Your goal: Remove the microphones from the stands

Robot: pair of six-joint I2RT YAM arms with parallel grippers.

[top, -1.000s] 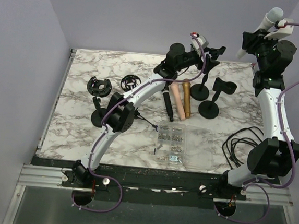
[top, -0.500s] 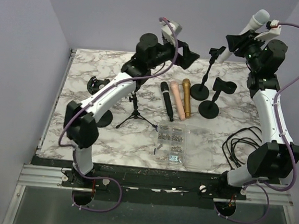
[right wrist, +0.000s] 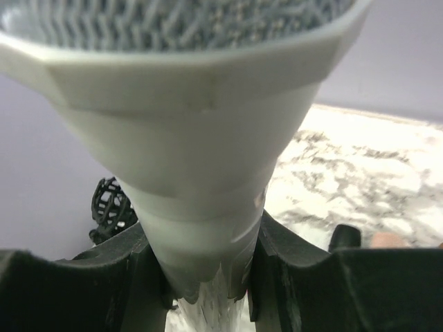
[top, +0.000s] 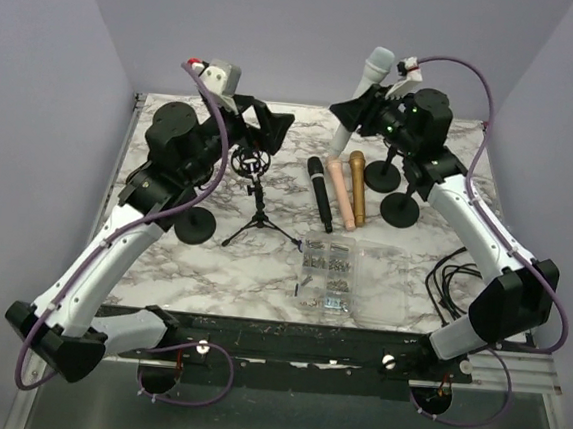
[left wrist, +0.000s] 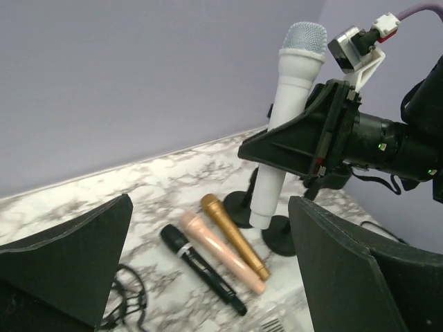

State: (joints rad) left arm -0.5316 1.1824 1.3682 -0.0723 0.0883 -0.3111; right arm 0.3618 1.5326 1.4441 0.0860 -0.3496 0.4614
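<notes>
My right gripper [top: 357, 107] is shut on a white microphone [top: 366, 89] and holds it tilted in the air, above the back of the marble table and clear of every stand. In the right wrist view the microphone [right wrist: 194, 138] fills the frame between my fingers [right wrist: 111, 283]. It also shows in the left wrist view [left wrist: 287, 124], held by the right gripper [left wrist: 315, 138]. Two black round-base stands [top: 384, 171] [top: 400, 208] stand empty below it. My left gripper [top: 266, 124] is open and empty, to the left of the microphone, over a tripod stand [top: 259, 194].
Black [top: 320, 193], pink [top: 340, 190] and gold [top: 358, 187] microphones lie side by side mid-table. A clear box of screws [top: 330, 271] lies in front of them. A round black base [top: 195, 229] sits at left. Black cables [top: 459, 275] lie at right.
My right arm has swung left and down with the white microphone in its grip. My left arm has pulled back to the left, away from the round-base stands.
</notes>
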